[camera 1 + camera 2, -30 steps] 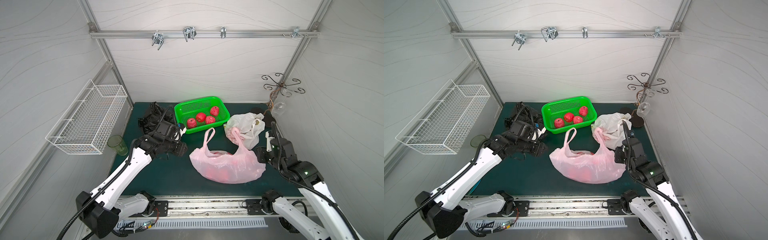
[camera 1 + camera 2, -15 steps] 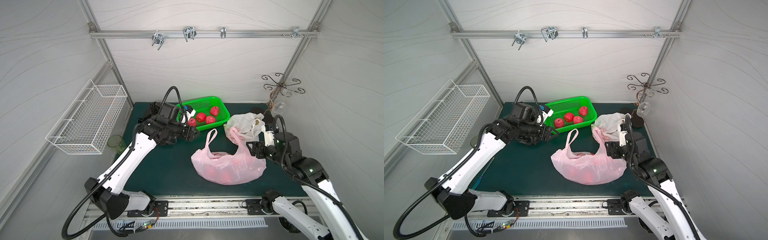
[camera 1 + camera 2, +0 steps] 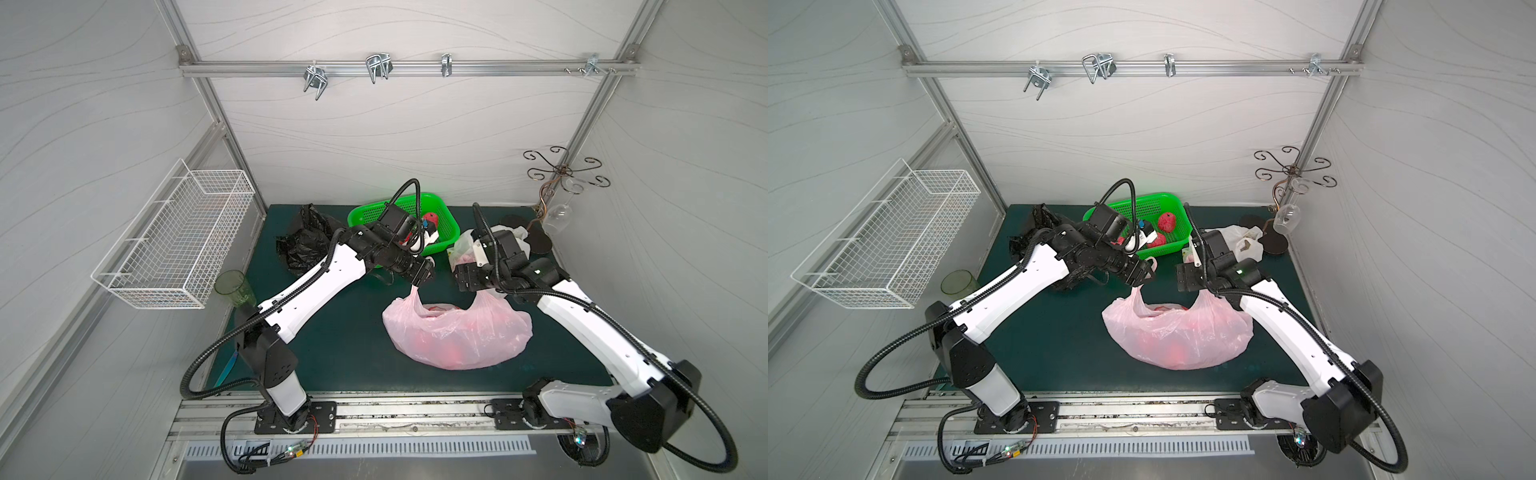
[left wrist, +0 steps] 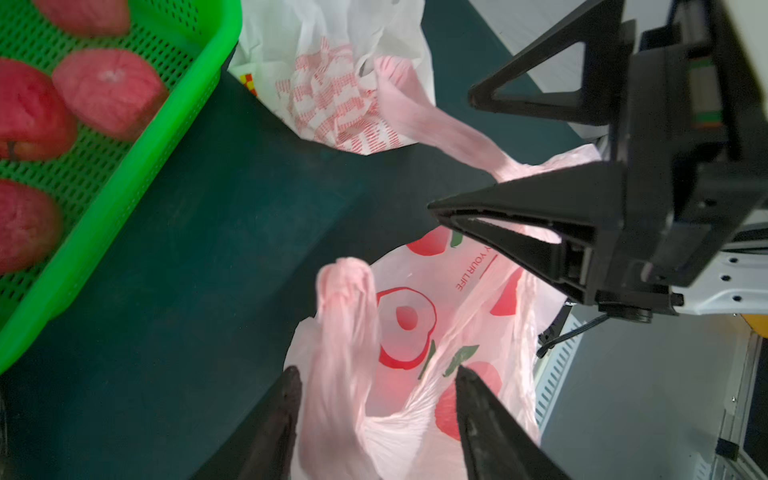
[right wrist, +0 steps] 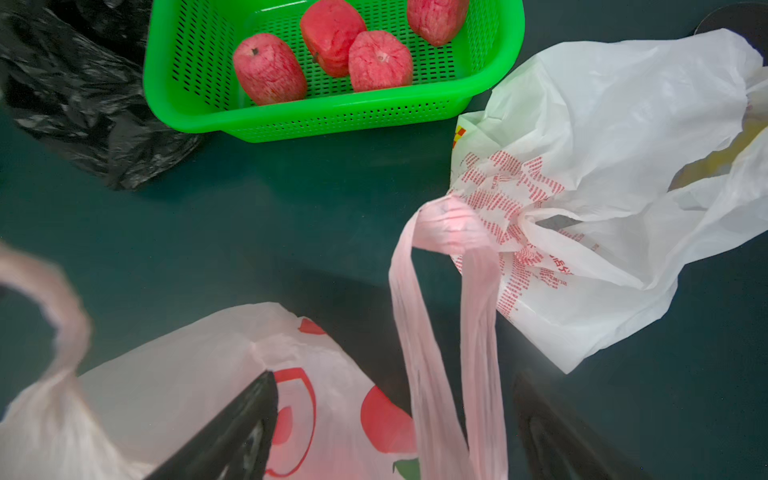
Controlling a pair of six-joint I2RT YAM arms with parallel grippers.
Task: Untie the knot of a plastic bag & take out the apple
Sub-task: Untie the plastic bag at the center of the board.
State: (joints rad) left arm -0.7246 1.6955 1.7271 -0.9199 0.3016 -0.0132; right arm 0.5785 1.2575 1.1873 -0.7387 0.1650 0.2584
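The pink plastic bag (image 3: 457, 336) (image 3: 1179, 336) lies mid-table, its mouth slack and its two handles apart, with no knot showing. Red shows through the film; I cannot tell an apple from the printed fruit. My left gripper (image 3: 422, 276) (image 4: 376, 374) is open around the left handle loop (image 4: 345, 316), not pinching it. My right gripper (image 3: 1183, 278) (image 5: 395, 380) is open too, and the right handle (image 5: 449, 291) runs loose between its fingers. Its tip is in front of a white bag. In the left wrist view the right gripper (image 4: 451, 151) faces mine across the bag mouth.
A green basket (image 3: 446, 224) (image 5: 191, 95) with several red apples (image 5: 269, 68) stands behind the bag. A black bag (image 3: 303, 241) lies at the back left, a white printed bag (image 5: 623, 124) at the back right. A green cup (image 3: 235, 286) and a wire basket (image 3: 178, 237) are at the left.
The left arm swung from the left of the table to above the bag's left handle. The right gripper opened wide and moved in to the right handle.
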